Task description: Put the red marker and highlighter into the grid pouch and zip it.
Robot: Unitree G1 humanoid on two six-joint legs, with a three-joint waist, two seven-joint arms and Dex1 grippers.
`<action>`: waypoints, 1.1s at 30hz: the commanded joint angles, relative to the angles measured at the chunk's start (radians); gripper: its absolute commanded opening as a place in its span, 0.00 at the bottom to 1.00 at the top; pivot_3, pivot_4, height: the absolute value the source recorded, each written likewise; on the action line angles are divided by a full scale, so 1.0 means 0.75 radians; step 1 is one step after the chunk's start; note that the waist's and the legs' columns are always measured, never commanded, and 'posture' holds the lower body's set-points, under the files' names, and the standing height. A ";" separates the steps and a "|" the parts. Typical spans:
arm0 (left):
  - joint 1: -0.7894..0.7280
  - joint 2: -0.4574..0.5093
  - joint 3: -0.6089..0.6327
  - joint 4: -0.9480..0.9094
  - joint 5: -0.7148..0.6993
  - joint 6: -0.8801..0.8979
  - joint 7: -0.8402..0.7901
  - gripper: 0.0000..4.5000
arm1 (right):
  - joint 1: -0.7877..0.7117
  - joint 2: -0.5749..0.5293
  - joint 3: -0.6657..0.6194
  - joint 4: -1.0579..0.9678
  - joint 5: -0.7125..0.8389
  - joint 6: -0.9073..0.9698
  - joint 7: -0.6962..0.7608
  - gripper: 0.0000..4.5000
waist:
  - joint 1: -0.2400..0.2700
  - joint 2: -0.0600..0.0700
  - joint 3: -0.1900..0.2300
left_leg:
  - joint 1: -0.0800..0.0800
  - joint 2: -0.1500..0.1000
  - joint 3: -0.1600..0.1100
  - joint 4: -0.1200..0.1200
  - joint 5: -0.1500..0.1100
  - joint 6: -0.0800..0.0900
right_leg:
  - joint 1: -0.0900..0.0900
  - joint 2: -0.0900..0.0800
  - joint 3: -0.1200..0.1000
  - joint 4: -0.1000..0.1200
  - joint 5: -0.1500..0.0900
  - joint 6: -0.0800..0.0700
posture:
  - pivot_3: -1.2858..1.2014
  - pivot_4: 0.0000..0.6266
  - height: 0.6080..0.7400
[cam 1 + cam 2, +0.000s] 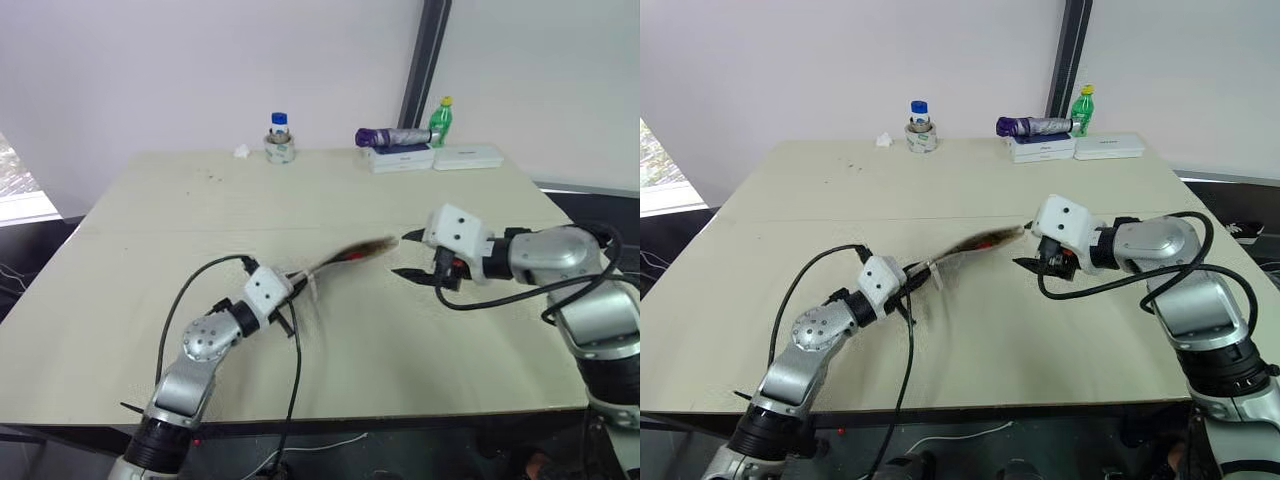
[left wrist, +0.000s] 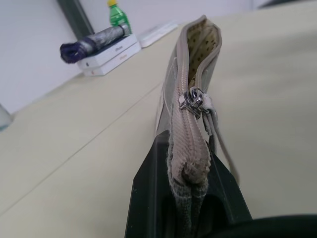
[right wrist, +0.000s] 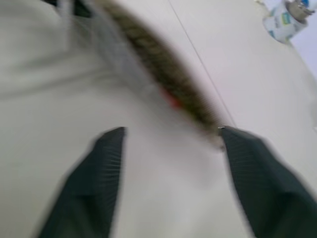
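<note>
My left gripper [image 1: 293,290] is shut on one end of the grid pouch [image 1: 345,258] and holds it off the table [image 1: 150,230], pointing toward the right arm. In the left wrist view the pouch [image 2: 190,148] is pinched between the black fingers [image 2: 148,193]. Its zip pull [image 2: 195,101] sits partway along, and the far part of the mouth [image 2: 205,42] gapes. A red streak, the red marker [image 1: 352,256], shows inside the pouch. The highlighter is hidden. My right gripper [image 1: 402,255] is open at the pouch's far end, with nothing between its fingers [image 3: 94,183].
At the table's far edge stand a blue-capped bottle on a tape roll [image 1: 280,140], a folded purple umbrella [image 1: 392,136] on white boxes [image 1: 400,158], a green bottle [image 1: 441,120] and a white case [image 1: 468,157].
</note>
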 commanded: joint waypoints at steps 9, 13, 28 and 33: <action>-0.258 -0.179 0.080 0.076 -0.301 0.381 0.047 0.00 | -0.057 0.265 0.062 -0.077 0.086 0.118 -0.272 0.20 | 0.000 0.000 0.000 | 0.000 -0.001 0.000 0.001 0.000 0.000 | 0.000 0.001 0.000 0.000 0.000 0.001 | 0.52 0.24 1.00; -0.303 -0.249 0.135 0.108 -0.367 0.431 0.107 0.00 | -0.064 0.329 0.048 -0.070 0.129 0.157 -0.342 0.26 | -0.001 0.000 0.000 | 0.000 -0.001 0.000 0.001 0.000 0.000 | 0.000 0.001 0.000 0.000 0.000 0.001 | 0.52 0.24 1.00; -0.314 -0.307 0.121 0.080 -0.425 0.469 0.125 0.00 | -0.048 0.423 0.117 -0.015 0.129 0.146 -0.472 0.26 | -0.003 0.000 0.000 | 0.000 -0.001 0.000 0.001 0.000 0.000 | 0.000 0.001 0.000 0.000 0.001 0.001 | 0.52 0.24 1.00; -0.295 -0.310 0.116 0.051 -0.432 0.475 0.122 0.00 | -0.051 0.438 0.130 0.024 0.122 0.139 -0.498 0.26 | -0.002 0.000 0.000 | 0.000 -0.001 0.000 0.001 0.000 0.000 | 0.000 0.001 0.000 0.000 0.001 0.001 | 0.52 0.24 1.00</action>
